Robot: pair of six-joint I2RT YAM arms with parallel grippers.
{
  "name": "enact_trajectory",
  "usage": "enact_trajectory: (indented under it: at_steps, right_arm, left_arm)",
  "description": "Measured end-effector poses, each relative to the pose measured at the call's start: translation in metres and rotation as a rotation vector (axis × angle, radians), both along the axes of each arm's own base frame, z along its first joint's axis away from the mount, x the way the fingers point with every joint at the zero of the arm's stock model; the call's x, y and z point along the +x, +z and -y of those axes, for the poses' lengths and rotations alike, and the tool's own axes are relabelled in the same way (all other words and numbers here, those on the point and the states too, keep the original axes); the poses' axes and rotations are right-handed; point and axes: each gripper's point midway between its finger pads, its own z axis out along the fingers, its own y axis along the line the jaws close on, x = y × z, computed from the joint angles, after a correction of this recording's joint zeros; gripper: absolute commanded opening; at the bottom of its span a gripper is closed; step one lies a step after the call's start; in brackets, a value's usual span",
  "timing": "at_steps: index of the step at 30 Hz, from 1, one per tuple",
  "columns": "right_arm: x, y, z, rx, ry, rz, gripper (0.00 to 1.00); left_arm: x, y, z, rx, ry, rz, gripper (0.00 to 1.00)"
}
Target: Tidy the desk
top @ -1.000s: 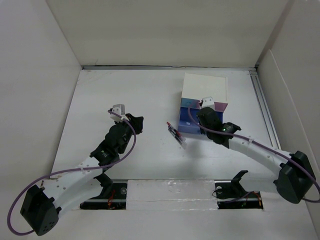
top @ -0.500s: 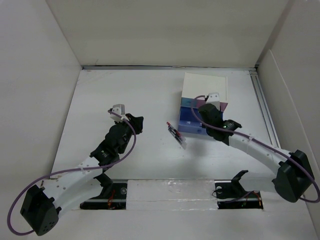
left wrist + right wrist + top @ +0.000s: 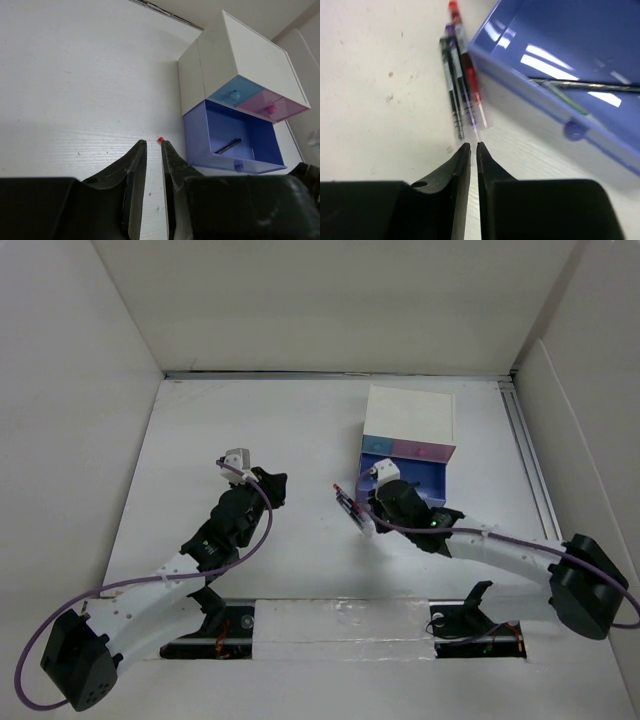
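Tabletop: spans the enclosure, beneath both arms.
Pens: loose beside the open blue drawer, presumably bound for it.
Right gripper: jaws nearly closed, empty, aimed at the pens.
Left gripper: jaws nearly closed, empty, apparently parked clear.

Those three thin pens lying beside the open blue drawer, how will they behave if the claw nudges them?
The three slim plastic pens look round-barrelled, so a sideways nudge would probably roll them on the smooth white desk. They seem rigid and light, likely easy to lift, though glossy barrels may slip. Lying packed together, one may drag its neighbours.
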Motion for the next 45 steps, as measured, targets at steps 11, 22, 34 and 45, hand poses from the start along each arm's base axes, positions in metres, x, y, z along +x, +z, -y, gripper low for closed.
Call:
enact_trajectory:
  at_steps: [11, 22, 34, 45]
  right_arm:
    - [-0.012, -0.055, -0.026, -0.086, 0.078, -0.131, 0.22]
    - [-0.008, -0.068, -0.030, -0.116, 0.073, -0.136, 0.26]
    - [0.002, -0.074, -0.038, -0.127, 0.065, -0.128, 0.07]
    - [0.003, 0.038, -0.045, 0.066, 0.096, 0.068, 0.06]
  left_arm:
    - [0.000, 0.000, 0.000, -0.001, 0.000, 0.000, 0.15]
    - [0.000, 0.000, 0.000, 0.000, 0.000, 0.000, 0.15]
    - [0.000, 0.000, 0.000, 0.000, 0.000, 0.000, 0.15]
    - [0.000, 0.000, 0.000, 0.000, 0.000, 0.000, 0.15]
